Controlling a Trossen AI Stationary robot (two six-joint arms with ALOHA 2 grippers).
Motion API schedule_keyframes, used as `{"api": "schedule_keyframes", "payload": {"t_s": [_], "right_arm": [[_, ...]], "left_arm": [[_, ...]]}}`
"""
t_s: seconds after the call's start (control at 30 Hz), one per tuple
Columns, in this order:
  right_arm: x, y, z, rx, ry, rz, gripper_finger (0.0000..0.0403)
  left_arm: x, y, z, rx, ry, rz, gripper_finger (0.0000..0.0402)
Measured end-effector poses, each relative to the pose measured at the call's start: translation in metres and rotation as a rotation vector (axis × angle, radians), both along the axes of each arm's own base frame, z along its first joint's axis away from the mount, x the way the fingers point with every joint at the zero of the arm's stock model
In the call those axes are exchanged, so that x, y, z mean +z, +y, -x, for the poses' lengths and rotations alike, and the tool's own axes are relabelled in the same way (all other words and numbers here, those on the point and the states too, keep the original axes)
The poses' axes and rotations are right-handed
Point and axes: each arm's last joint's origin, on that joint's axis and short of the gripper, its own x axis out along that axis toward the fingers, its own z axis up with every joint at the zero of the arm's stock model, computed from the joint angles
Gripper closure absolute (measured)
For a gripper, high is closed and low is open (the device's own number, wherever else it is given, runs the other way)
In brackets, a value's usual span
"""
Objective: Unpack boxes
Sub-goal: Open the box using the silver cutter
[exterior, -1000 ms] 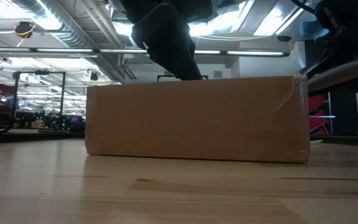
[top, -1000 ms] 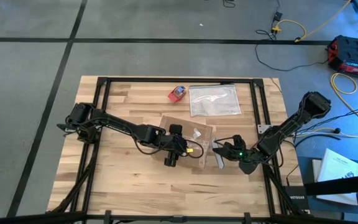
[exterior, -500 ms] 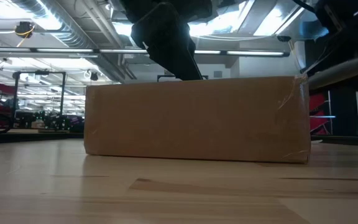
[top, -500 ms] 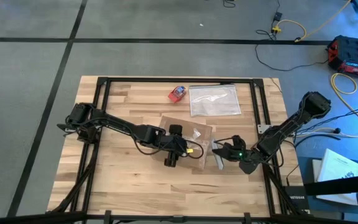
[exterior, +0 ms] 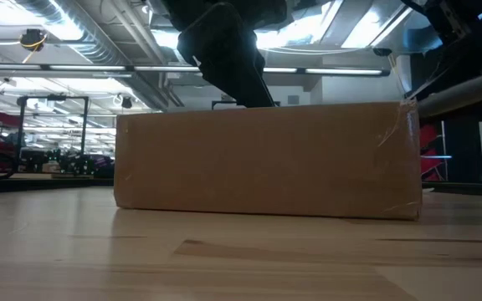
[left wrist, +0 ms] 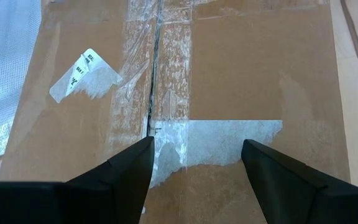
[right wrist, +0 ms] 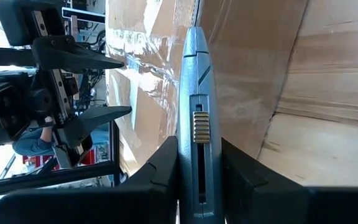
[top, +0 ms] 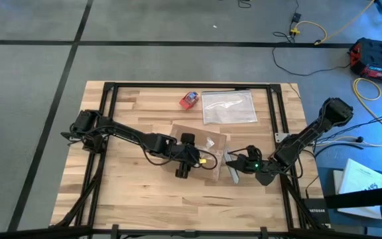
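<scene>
The shallow brown cardboard box (top: 201, 150) rests flat on the table, and clear tape strips run over the seam in its top (left wrist: 166, 74). The low view shows its near wall (exterior: 266, 159). My left gripper (left wrist: 194, 165) (top: 194, 157) is open above the top's taped seam, one finger on either side; whether it touches the cardboard cannot be told. My right gripper (right wrist: 199, 152) (top: 241, 166) stands just right of the box, shut on a grey utility knife (top: 232, 170). The knife's front end (right wrist: 194, 37) points at the box's right side. My right gripper pinches the grey utility knife by its handle, at the ribbed slider (right wrist: 197, 127), between its two fingers (right wrist: 163, 165). It comes in slanting down from the table's right. The knife is off the table. Whether its front end touches the box cannot be told.
A clear, silvery plastic bag (top: 229, 107) and a small red-and-blue object (top: 190, 99) lie behind the box near the far edge. A black frame (top: 178, 86) runs around the tabletop. Bare wood lies in front of the box (exterior: 241, 259) and to its left.
My right gripper has crept a little toward the table's near edge with the knife. The box's right near corner has shifted slightly in the low view. The left arm has kept still.
</scene>
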Motion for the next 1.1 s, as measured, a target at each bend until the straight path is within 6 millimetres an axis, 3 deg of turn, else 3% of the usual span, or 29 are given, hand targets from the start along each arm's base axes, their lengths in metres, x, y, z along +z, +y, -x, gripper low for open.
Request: {"api": "schedule_keyframes", "payload": {"t_s": [0.7, 1.1], "right_arm": [[0.001, 0.002, -0.001, 0.050, 0.007, -0.030, 0.0341], [0.001, 0.004, -0.001, 0.091, 0.017, -0.064, 0.0341]], "left_arm": [[0.000, 0.000, 0.000, -0.001, -0.002, 0.003, 0.0167], [-0.012, -0.001, -0.005, 0.012, 0.020, 0.011, 0.0167]]}}
